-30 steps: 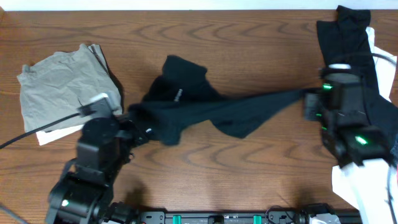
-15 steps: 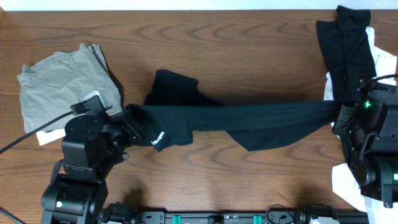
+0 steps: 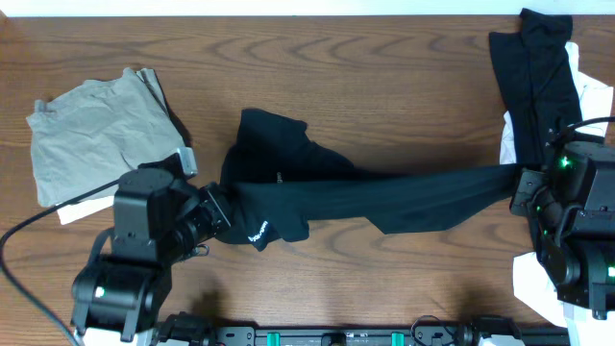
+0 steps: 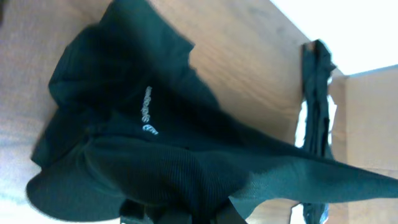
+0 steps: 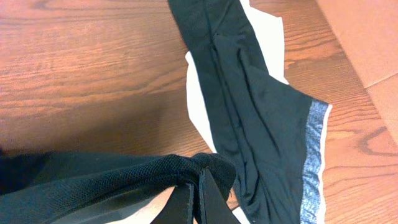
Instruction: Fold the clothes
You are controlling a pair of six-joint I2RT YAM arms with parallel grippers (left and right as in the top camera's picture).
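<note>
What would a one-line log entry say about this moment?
black T-shirt: stretched between both arms, unfolded | left end effector: shut on black T-shirt | right end effector: shut on black T-shirt

Lots of bits here are covered up or cut off.
The left gripper holds the shirt, but the cloth hides its tips, and that view is fuzzy. The right gripper pinches the shirt's other end right at the bottom edge of its view, so only its tips show. The logo is too small to read. A white cloth lies mostly under a black piece. Another white bit peeks out from under the grey top.
</note>
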